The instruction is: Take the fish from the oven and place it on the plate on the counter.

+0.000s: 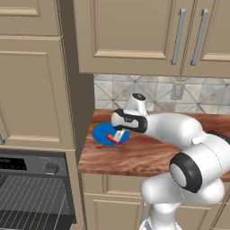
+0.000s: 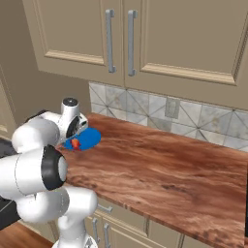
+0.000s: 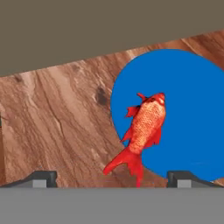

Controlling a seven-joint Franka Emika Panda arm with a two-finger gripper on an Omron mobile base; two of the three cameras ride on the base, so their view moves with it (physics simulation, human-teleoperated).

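The fish (image 3: 144,129) is red-orange and lies on the blue plate (image 3: 188,105), with its tail reaching past the rim over the counter (image 3: 61,122). My gripper (image 3: 113,179) hovers just above it. It is open, its fingertips (image 3: 41,178) stand wide apart on either side, and neither touches the fish. From the left base view the plate (image 1: 99,133) sits at the counter's (image 1: 134,155) left end, with the fish (image 1: 112,139) under the gripper (image 1: 118,136). The oven (image 1: 31,188) is low at the left, its door closed and its wire rack showing. The right base view shows the plate (image 2: 90,137) and fish (image 2: 75,143) beside the arm.
A tall beige cabinet (image 1: 36,90) stands left of the counter, above the oven. Upper cabinets with metal handles (image 1: 179,38) hang over the counter. A tiled backsplash with an outlet (image 2: 170,107) runs behind. Bare wood counter (image 2: 164,169) stretches to the right.
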